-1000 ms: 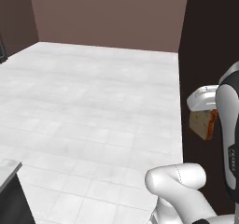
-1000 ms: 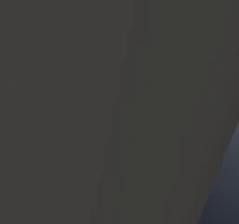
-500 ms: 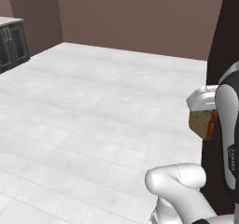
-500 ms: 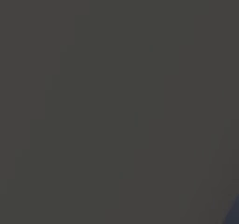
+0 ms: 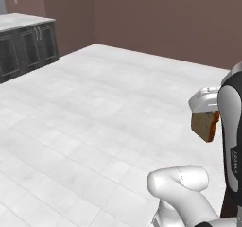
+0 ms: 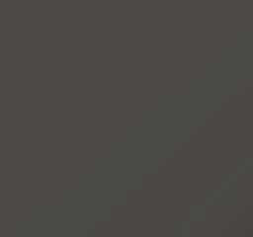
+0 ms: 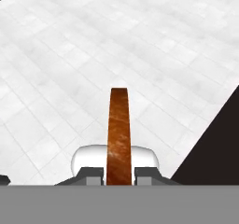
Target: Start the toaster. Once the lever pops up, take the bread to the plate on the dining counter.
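The bread (image 5: pixel 205 126), a tan-brown slice with a darker crust, hangs in the air at the right of the left base view. My gripper (image 5: pixel 206 113) is shut on its top edge, beside my own upright arm. In the hand view the bread (image 7: pixel 119 129) stands edge-on as a narrow brown strip, pinched between my two fingertips (image 7: pixel 92 173), with my gripper (image 7: pixel 119 173) shut on it above the floor. The toaster, the plate and the dining counter are out of view.
A wide white tiled floor (image 5: pixel 94 117) stretches ahead. Dark cabinets under a pale worktop (image 5: pixel 26 44) stand at the far left against a brown wall (image 5: pixel 165 18). A dark panel (image 7: pixel 214 148) lies low right in the hand view. A flat dark grey surface (image 6: pixel 126 110) sits close before the right base view.
The whole left base picture has swung as the base turns: the cabinets have slid in at the left and the dark panel at the right has gone. The bread stays in my grip.
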